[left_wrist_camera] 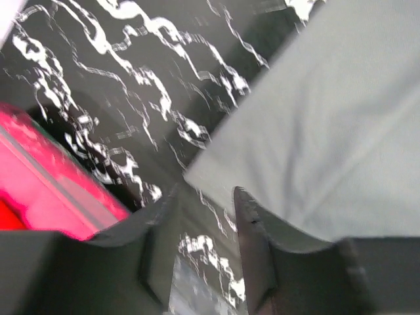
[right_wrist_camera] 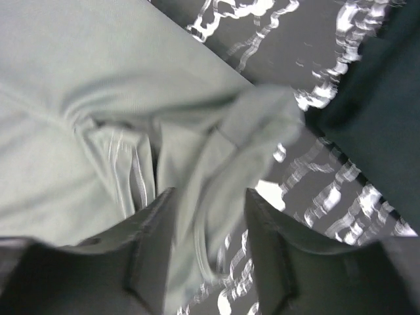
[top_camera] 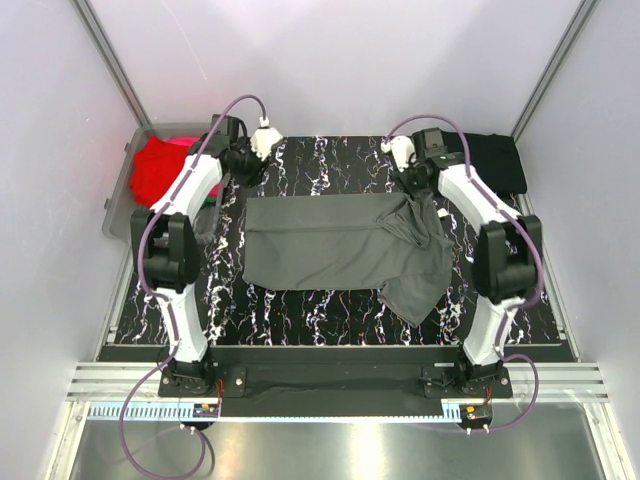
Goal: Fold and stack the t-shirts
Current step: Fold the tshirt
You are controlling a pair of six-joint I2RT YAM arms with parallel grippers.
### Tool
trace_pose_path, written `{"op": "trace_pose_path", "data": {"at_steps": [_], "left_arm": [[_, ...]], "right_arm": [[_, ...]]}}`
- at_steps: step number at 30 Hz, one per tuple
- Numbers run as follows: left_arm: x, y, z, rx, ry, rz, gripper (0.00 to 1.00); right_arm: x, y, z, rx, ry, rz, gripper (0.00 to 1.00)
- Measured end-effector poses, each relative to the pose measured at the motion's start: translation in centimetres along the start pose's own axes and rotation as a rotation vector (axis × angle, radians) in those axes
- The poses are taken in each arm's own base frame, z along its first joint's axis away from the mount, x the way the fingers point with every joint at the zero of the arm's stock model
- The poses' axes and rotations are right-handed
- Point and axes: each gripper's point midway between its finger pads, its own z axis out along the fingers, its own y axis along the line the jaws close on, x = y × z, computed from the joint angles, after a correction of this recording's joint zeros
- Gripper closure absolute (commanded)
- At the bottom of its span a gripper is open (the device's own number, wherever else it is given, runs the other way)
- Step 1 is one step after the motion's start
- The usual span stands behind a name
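Note:
A dark grey t-shirt (top_camera: 335,245) lies spread on the black marbled table (top_camera: 300,305), with its right part bunched up and a flap hanging toward the front right. My left gripper (top_camera: 246,168) is open and empty just off the shirt's back left corner (left_wrist_camera: 197,176); the corner's tip and marble show between its fingers (left_wrist_camera: 248,220). My right gripper (top_camera: 411,188) is open over the bunched cloth (right_wrist_camera: 216,164), and a loose, blurred fold lies between its fingers (right_wrist_camera: 262,216). A black t-shirt (top_camera: 495,160) lies at the back right and also shows in the right wrist view (right_wrist_camera: 380,118). A red t-shirt (top_camera: 160,168) sits in a bin at the back left.
A clear plastic bin (top_camera: 118,205) stands on the table's back left corner and holds red, pink and green cloth; its pink content shows in the left wrist view (left_wrist_camera: 39,197). White walls and metal frame posts (top_camera: 110,60) enclose the table on three sides.

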Motion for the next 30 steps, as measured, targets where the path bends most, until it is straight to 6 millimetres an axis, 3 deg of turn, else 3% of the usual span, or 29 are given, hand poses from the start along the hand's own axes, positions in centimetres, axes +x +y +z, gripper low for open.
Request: {"op": "trace_pose_path", "data": {"at_steps": [3,5,8,13,19,27,30], "left_arm": [[-0.5,0.6,1.8,0.012,-0.006,-0.064,0.79],[0.5,0.2,3.2,0.036,0.021,-0.103,0.83],[2.7,-0.9,5.1,0.081,0.081,-0.156,0.89],[4.9,-2.2,6.7,0.131,0.145,-0.212,0.93],[4.0,-2.1,6.8,0.130,0.126,-0.216,1.00],[4.1,-2.5,8.0,0.143,0.134,-0.212,1.00],[4.4,-2.8,8.4,0.150,0.143,-0.213,1.00]], "right_arm": [[0.3,0.5,3.3,-0.039,0.034,0.005,0.56],[1.0,0.9,5.4,-0.064,0.072,0.008,0.58],[1.8,1.3,7.0,-0.086,0.112,0.012,0.60],[1.3,0.7,7.0,-0.079,0.119,0.016,0.61],[-0.3,-0.5,7.2,-0.046,0.086,0.034,0.62],[1.2,-0.1,9.0,-0.048,0.151,0.058,0.66],[1.8,-0.2,9.0,-0.038,0.175,0.063,0.78]]}}
